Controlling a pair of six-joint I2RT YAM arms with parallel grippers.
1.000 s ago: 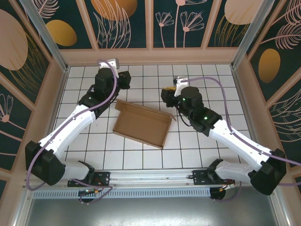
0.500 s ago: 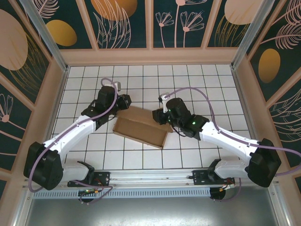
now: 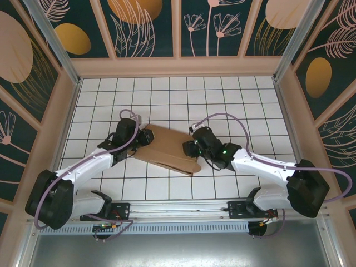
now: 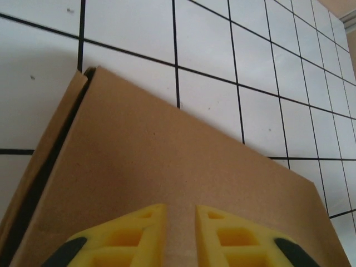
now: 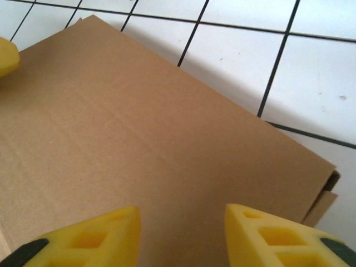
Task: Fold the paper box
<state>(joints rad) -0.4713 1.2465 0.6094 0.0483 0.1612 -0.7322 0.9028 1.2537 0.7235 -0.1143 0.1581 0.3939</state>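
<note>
The box (image 3: 167, 149) lies near the centre of the white tiled table (image 3: 167, 94), with its lid folded down. My left tool (image 4: 180, 208) is over its 9 o'clock end, fingers only a little apart, grasping nothing. My right tool (image 5: 181, 210), at 3 o'clock, is partly open.

- In the overhead view the left gripper (image 3: 147, 137) and the right gripper (image 3: 189, 149) sit under their own wrist housings, which hide the fingertips.
- Both arms cover the two ends of the paper box (image 3: 167, 149), and its lid panel hides the inside.
- From the left wrist, the yellow fingers (image 4: 133, 233) run off the bottom edge, and the box runs off the bottom and left edges.
- From the right wrist, the fingers (image 5: 89, 239) are cut by the bottom edge, and the box leaves the frame at left and bottom.
- A yellow scrap (image 5: 6, 55) at that view's left edge is cropped too hard to identify.
- Whether any fingertip presses on the cardboard cannot be told.
</note>
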